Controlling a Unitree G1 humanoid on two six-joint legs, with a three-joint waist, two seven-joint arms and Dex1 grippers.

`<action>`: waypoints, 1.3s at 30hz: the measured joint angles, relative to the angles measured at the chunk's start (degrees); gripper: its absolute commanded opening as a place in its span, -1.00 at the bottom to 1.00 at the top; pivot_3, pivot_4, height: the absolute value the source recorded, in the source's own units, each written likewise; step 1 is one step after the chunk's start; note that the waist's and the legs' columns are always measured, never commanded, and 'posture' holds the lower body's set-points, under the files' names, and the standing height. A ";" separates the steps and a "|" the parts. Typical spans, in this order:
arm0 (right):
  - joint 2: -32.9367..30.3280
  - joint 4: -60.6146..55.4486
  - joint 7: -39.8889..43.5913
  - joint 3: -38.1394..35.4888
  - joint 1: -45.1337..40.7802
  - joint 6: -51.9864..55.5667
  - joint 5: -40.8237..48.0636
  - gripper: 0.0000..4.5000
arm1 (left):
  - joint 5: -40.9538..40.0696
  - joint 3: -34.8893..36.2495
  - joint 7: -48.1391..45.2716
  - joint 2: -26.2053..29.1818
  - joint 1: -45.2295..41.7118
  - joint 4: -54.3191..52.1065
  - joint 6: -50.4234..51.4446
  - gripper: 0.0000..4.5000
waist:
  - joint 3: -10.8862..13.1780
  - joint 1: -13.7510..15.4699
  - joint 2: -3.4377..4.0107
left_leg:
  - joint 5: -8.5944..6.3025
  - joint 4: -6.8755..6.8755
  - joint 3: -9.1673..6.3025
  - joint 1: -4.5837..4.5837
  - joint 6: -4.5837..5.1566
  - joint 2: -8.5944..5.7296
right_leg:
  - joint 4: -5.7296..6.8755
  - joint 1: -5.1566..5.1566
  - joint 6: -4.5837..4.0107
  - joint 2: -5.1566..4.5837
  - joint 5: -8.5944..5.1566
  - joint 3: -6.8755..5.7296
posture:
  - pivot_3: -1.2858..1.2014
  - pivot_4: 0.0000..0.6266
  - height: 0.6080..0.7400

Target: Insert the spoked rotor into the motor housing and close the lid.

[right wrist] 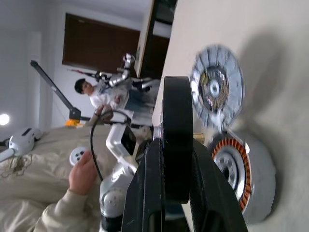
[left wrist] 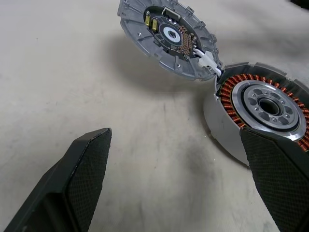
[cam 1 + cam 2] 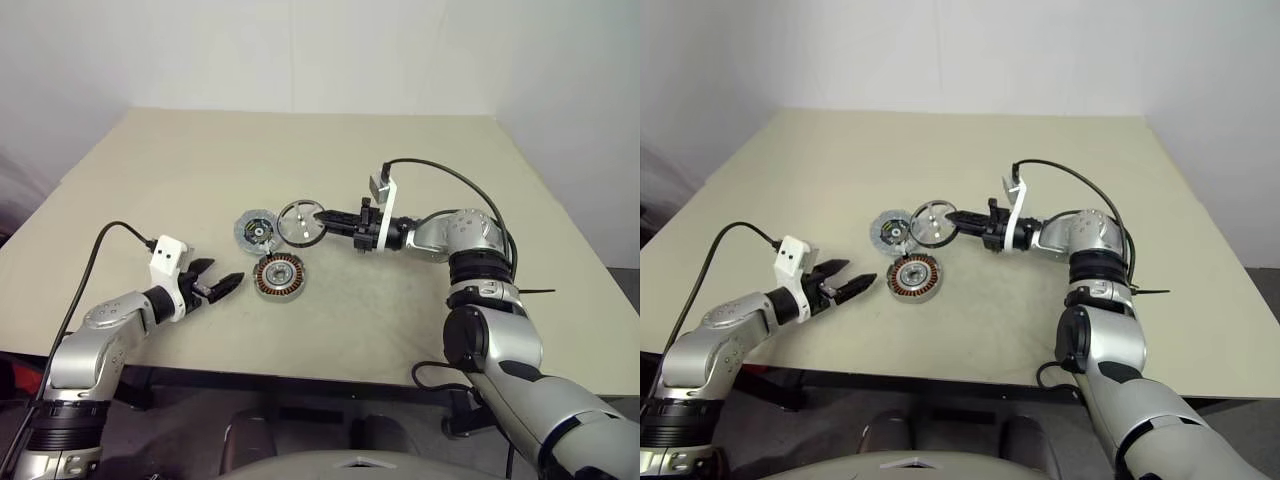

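The spoked rotor [image 3: 300, 222], a dark-rimmed wheel with silver spokes, hangs just above the table, and my right gripper [image 3: 322, 218] is shut on its rim from the right. In the right wrist view the rotor [image 1: 176, 106] shows edge-on between the fingers. The motor housing [image 3: 279, 276], with its copper windings facing up, lies on the table just in front of the rotor. The lid [image 3: 255, 230], a silver-grey disc showing a circuit board, rests to the rotor's left, joined to the housing by a short white connector. My left gripper [image 3: 215, 285] stands open just left of the housing [image 2: 263, 108].
The beige table [image 3: 420, 330] has open surface on all sides of the parts, and its front edge runs close under both arms. A person [image 1: 91, 92] and a hand [image 1: 84, 171] show far off in the right wrist view.
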 measured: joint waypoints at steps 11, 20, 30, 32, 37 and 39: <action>5.18 -5.35 -3.75 0.94 4.87 3.21 0.49 -0.85 | 0.00 0.04 0.02 0.19 0.80 -0.13 0.00 1.00 | 0.00 -0.14 0.00 | 0.08 -0.06 -0.04 0.04 -0.14 0.00 | 0.03 0.00 0.01 0.00 0.00 0.02 | 0.03 -1.00 1.00; 6.96 -5.34 -5.10 1.37 4.99 2.30 0.49 -0.85 | 0.00 0.06 0.20 0.34 0.83 -0.17 0.00 1.00 | 0.00 -0.16 0.00 | 0.10 -0.10 -0.06 0.03 -0.17 0.00 | 0.02 0.00 0.01 0.00 0.00 0.02 | 0.03 -1.00 1.00; 8.57 -4.20 -5.86 2.44 6.30 -0.34 0.46 -0.85 | -0.01 0.25 0.26 0.40 1.34 -0.34 0.01 1.00 | 0.00 -0.18 0.00 | 0.11 -0.12 -0.09 0.03 -0.20 0.00 | 0.02 0.01 0.01 0.00 0.00 0.02 | 0.03 -1.00 1.00; 8.88 -4.23 -6.39 2.45 6.92 -0.11 0.47 -0.85 | -0.01 0.39 0.26 0.53 1.43 -0.40 0.01 1.00 | 0.00 -0.18 0.00 | 0.11 -0.12 -0.09 0.03 -0.20 0.00 | 0.01 0.01 0.01 0.00 0.00 0.02 | 0.03 -1.00 1.00; 9.20 -4.25 -7.08 2.58 7.52 -0.10 0.47 -0.85 | -0.01 0.66 0.28 0.73 1.52 -0.69 0.03 1.00 | 0.00 -0.19 0.00 | 0.13 -0.12 -0.12 0.04 -0.22 -0.01 | 0.02 0.03 0.02 0.00 0.00 0.02 | 0.03 -1.00 1.00; 9.16 -4.25 -7.25 2.58 7.52 -0.13 0.47 -0.85 | -0.01 0.66 0.28 0.74 1.54 -0.70 0.03 1.00 | 0.00 -0.19 0.00 | 0.13 -0.12 -0.13 0.04 -0.23 -0.01 | 0.02 0.03 0.02 0.00 0.00 0.02 | 0.03 -1.00 1.00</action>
